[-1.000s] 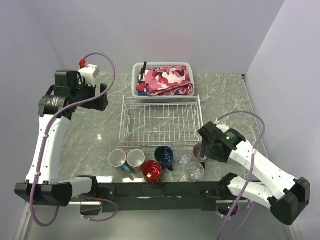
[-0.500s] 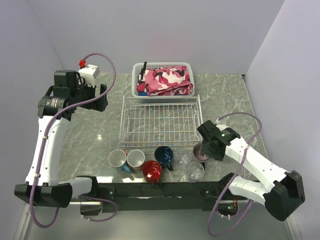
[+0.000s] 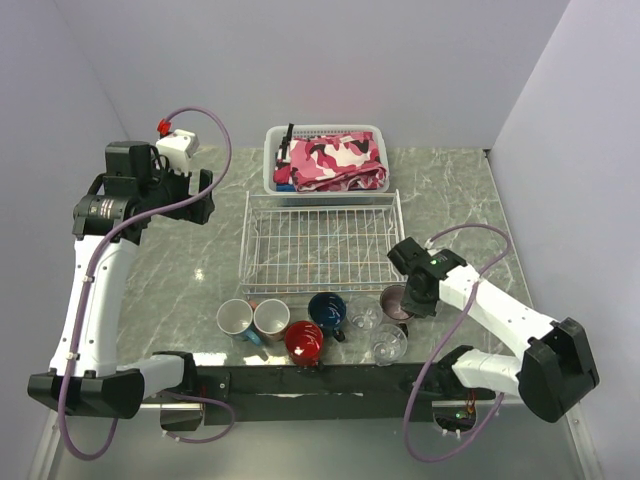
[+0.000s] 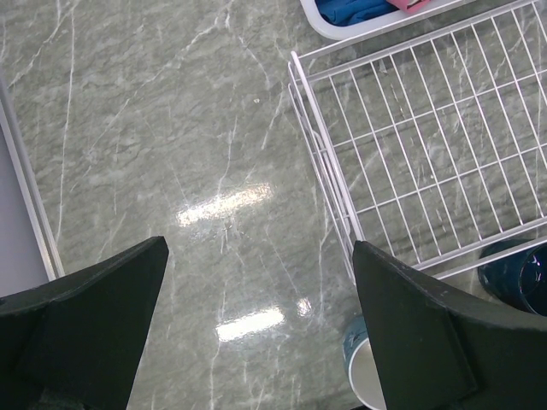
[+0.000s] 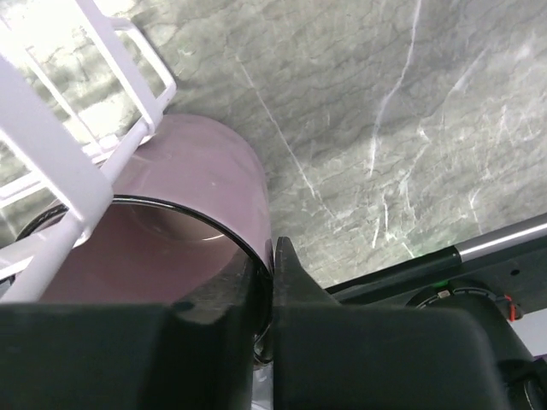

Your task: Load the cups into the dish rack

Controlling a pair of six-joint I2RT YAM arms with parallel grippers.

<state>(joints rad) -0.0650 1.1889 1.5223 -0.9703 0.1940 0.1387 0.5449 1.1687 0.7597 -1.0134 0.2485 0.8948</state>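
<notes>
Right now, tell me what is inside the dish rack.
No cup shows inside the rack; only the table is seen through its grid. The right claw, shut on the mauve mug, covers the rack's near right corner, so that spot cannot be checked.

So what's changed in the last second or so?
The right gripper edged left, its arm swinging round behind it, and pinches the rim of the mauve-pink mug. The open left gripper, the other cups and the white wire dish rack stayed put.
</notes>
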